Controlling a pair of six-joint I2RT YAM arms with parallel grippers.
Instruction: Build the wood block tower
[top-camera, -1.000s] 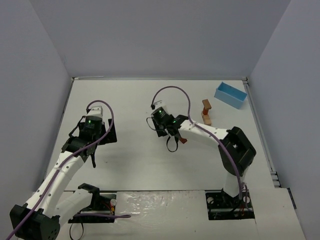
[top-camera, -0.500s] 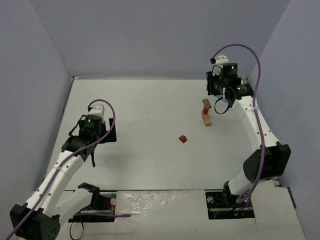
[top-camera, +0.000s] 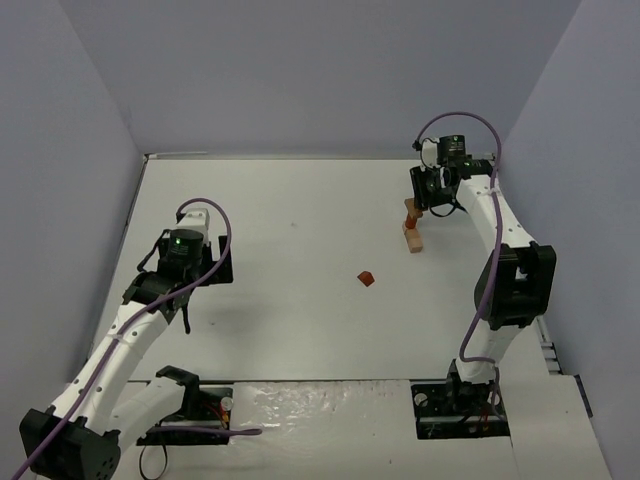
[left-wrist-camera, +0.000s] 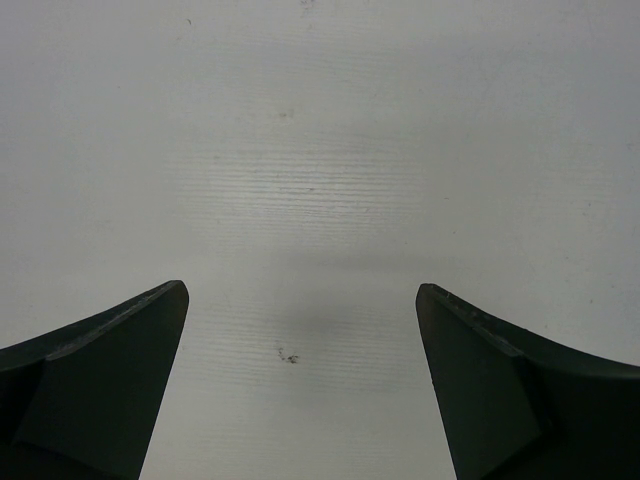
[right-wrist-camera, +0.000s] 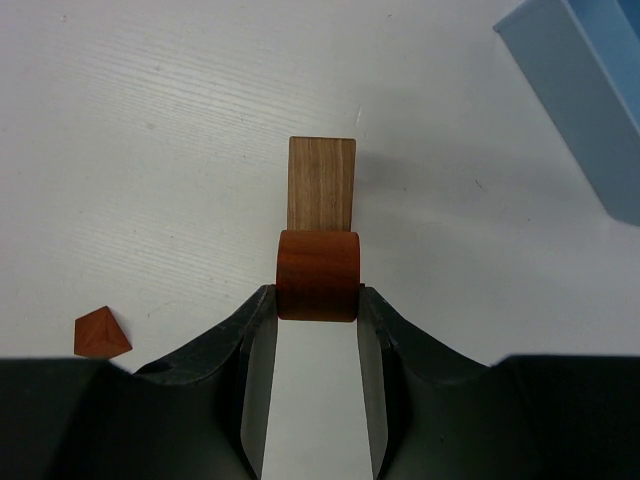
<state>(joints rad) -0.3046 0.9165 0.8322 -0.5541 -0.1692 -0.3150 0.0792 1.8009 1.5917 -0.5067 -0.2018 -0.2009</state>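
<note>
White tabletop (top-camera: 290, 200) between lavender walls (top-camera: 300, 70). At 2 o'clock stands the wood block tower (top-camera: 412, 232). The right gripper (right-wrist-camera: 317, 300) is clenched on its reddish round-topped block (right-wrist-camera: 318, 275), with a tan block (right-wrist-camera: 321, 180) just beyond. A small red wedge (top-camera: 366, 278) lies at the tower's 7 o'clock. The left gripper (left-wrist-camera: 300, 300) gapes wide over the tabletop at 8 o'clock.

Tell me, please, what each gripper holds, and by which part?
Right gripper: the reddish round-topped block, pinched at its two side faces. Left gripper: open, holding nothing.
</note>
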